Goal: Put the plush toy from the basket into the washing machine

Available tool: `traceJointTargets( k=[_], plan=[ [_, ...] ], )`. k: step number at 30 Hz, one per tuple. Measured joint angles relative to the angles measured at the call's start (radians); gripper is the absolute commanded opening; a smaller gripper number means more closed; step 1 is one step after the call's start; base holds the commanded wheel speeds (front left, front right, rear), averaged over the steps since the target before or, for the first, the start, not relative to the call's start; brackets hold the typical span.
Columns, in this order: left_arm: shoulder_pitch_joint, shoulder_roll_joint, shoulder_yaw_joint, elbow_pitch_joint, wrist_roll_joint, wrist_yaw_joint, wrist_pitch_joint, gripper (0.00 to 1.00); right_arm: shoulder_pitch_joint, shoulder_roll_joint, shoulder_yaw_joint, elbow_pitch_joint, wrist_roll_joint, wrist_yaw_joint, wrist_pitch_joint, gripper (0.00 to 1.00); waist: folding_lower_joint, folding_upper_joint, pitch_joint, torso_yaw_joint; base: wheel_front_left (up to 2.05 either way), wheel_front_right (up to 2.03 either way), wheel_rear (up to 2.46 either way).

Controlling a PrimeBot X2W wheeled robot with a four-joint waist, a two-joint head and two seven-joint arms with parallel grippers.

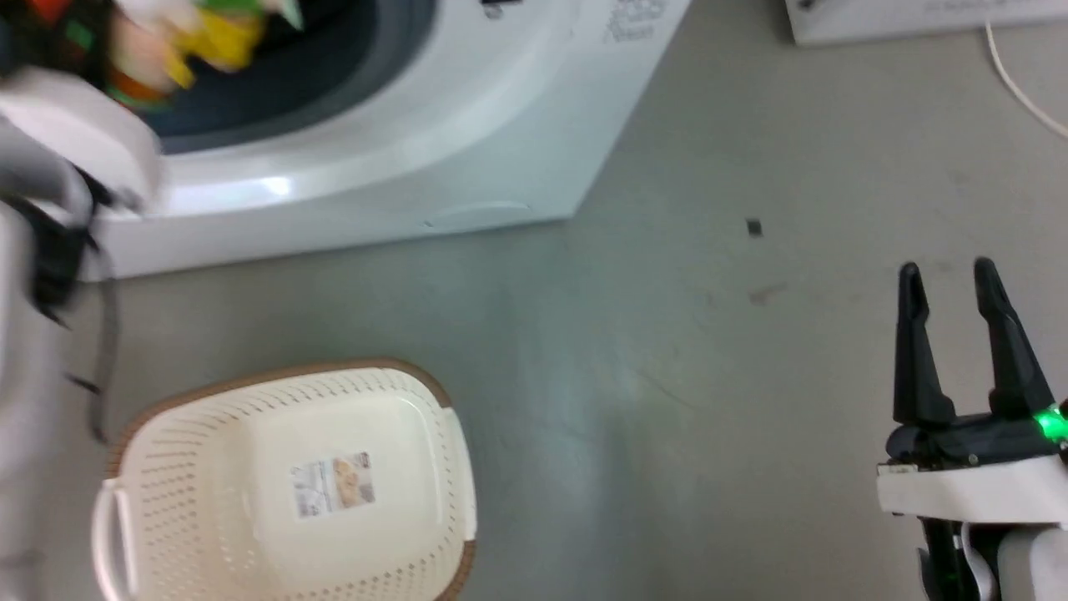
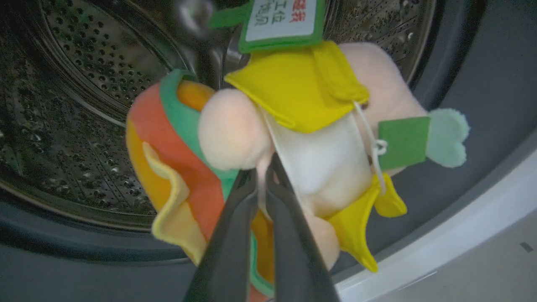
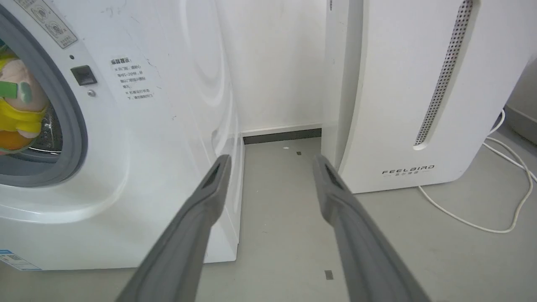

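My left gripper (image 2: 262, 174) is shut on the plush toy (image 2: 302, 126), pinching a thin pale part of it, and holds it in the porthole of the washing machine (image 1: 467, 125), before the steel drum (image 2: 75, 105). The toy's pink body, yellow garment, striped part and green-and-white tag all hang around the fingers. In the head view the plush toy (image 1: 192, 42) is blurred at the top left. It also peeks out of the grey gasket in the right wrist view (image 3: 16, 113). The basket (image 1: 284, 484) stands on the floor with nothing but its label inside. My right gripper (image 1: 949, 271) is open at the lower right.
A white slanted appliance lettered FEELBIRD (image 3: 419, 92) stands right of the washer, with a white cable (image 3: 503, 209) trailing on the grey floor. A narrow gap separates the two machines. A small dark mark (image 1: 754, 227) lies on the floor.
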State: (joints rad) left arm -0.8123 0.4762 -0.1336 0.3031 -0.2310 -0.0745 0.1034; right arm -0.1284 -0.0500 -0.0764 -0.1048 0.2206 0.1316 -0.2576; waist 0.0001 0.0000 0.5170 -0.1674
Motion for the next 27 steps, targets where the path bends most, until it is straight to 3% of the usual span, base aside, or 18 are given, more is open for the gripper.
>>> traceJointTargets(
  k=[5, 14, 20, 27],
  plan=[
    [-0.212, 0.090, -0.006, 0.085, 0.015, -0.024, 0.143, 0.00, -0.035, 0.000, 0.023, 0.004, 0.036, 0.000, 0.000, 1.00, 0.0000, 0.0000, 0.097, -0.056, 0.00, 0.00, 0.00],
    [-0.550, 0.206, -0.133, 0.235, 0.041, -0.052, 0.412, 0.00, -0.078, 0.000, 0.084, 0.013, 0.094, 0.000, 0.000, 1.00, 0.0001, 0.0000, 0.234, -0.151, 0.00, 0.00, 0.00],
    [-0.681, 0.269, -0.298, 0.280, -0.026, -0.053, 0.557, 0.00, -0.084, 0.000, 0.101, 0.021, 0.129, 0.000, 0.000, 1.00, 0.0001, 0.0000, 0.286, -0.210, 0.00, 0.00, 0.00],
    [-0.720, 0.325, -0.403, 0.341, -0.096, -0.053, 0.619, 0.00, -0.085, 0.000, 0.119, 0.022, 0.151, 0.000, 0.000, 1.00, 0.0001, 0.0000, 0.324, -0.245, 0.00, 0.00, 0.00]
  ],
)
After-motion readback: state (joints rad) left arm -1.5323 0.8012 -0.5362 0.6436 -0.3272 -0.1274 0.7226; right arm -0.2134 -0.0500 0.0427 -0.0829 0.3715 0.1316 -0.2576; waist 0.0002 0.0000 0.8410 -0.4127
